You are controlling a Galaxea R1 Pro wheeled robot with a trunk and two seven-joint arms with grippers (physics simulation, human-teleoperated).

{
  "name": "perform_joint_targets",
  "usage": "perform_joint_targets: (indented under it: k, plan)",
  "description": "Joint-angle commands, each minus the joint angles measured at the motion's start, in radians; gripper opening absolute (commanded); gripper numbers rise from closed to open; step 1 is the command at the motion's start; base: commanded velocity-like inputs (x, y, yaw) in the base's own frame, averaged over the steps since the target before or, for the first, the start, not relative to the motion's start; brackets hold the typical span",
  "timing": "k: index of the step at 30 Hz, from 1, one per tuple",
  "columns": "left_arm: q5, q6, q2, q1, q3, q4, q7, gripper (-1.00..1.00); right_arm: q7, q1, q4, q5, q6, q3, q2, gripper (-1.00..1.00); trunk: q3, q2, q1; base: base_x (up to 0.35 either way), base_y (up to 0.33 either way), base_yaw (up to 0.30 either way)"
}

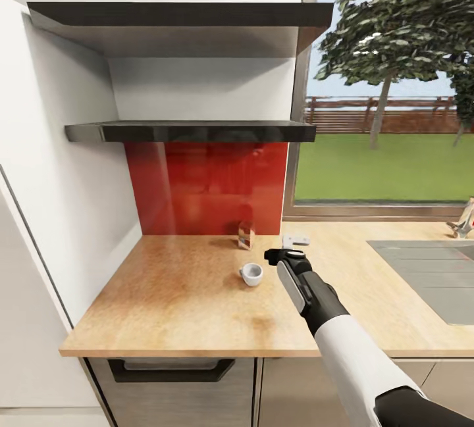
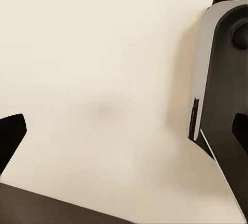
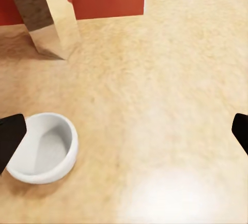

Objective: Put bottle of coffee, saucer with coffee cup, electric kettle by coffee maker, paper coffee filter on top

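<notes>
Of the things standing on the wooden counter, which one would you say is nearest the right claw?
The white cup, low and round, just left of the right claw. The tall shiny bottle stands farther back by the red wall.

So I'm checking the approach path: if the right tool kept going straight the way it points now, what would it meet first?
Probably the bare countertop. The right tool is open and angled down at the wood; the coffee cup lies off to one side of its line, and the bottle of coffee farther on, also off-line. Depth is uncertain.
</notes>
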Motion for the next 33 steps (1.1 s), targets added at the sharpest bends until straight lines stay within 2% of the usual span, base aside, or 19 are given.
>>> perform_joint_targets:
  k: [1,16,23,29,33]
  plan:
    - [-0.009,-0.004,0.0,0.002,0.008,0.001,0.002,1.0,-0.01,0.0,0.001,-0.01,0.002,0.004,-0.001,1.0,0.0,-0.001,0.0,0.011,0.0,0.0]
    - [-0.01,-0.003,-0.001,0.008,0.006,0.001,0.001,1.0,-0.009,0.0,0.057,-0.011,0.002,0.004,-0.001,1.0,0.0,-0.001,0.0,0.115,0.0,0.0]
    - [-0.011,-0.003,-0.002,0.008,0.005,0.001,-0.001,1.0,-0.009,0.0,0.078,-0.011,0.001,0.005,-0.001,1.0,0.0,-0.001,0.0,0.155,0.127,0.0]
    - [-0.011,-0.003,-0.003,0.009,0.005,0.002,0.001,1.0,-0.009,0.0,0.11,-0.01,-0.001,0.005,-0.001,1.0,0.0,-0.001,0.0,0.009,0.006,0.0]
    - [-0.011,-0.003,-0.003,0.009,0.005,0.002,0.001,1.0,-0.009,0.0,0.154,-0.011,-0.037,0.005,-0.001,1.0,0.0,-0.001,0.0,0.0,0.0,0.0]
